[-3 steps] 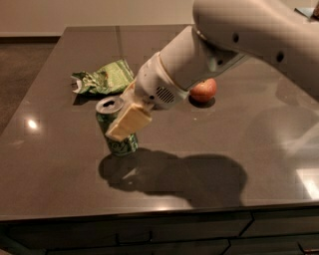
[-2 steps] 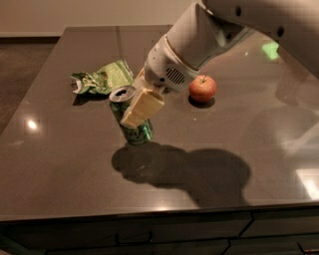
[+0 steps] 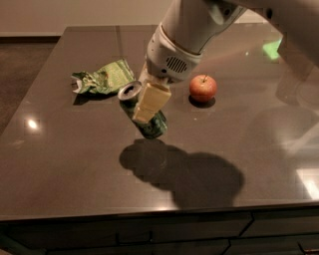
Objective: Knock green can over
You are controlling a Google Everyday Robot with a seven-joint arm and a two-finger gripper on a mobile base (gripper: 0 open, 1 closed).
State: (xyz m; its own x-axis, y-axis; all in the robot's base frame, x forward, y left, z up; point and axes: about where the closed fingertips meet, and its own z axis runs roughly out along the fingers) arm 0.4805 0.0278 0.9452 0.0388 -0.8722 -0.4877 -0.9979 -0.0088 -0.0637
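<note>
We note green can (image 3: pixel 152 125), upright second ago, now leaning hard, top toward bag (image 3: pixel 102 79), near table (image 3: pixel 75 164) centre. Gripper (image 3: pixel 149 102) against its side; clamped or pushing, we cannot tell. Knock-over only partly complete, we judge.

The place looks like a kitchen or a break-room counter, though I cannot tell if it is in a home or an office. The main sign is the wide dark brown counter top of polished stone-like material (image 3: pixel 65 149), which shines and reflects bright lights, with flat dark cabinet or drawer fronts (image 3: pixel 174 234) under its front edge. Behind it stands a plain pale wall (image 3: pixel 75 15), and at the left a dark floor (image 3: pixel 20 64). On the counter are food and drink: a round red apple (image 3: pixel 203 88), a crumpled light green foil snack bag (image 3: pixel 102 79) and a small dark green metal drink can (image 3: pixel 154 127), tilted. The robot's cream-coloured gripper (image 3: pixel 149 102) is low over the counter, at this can.
</note>
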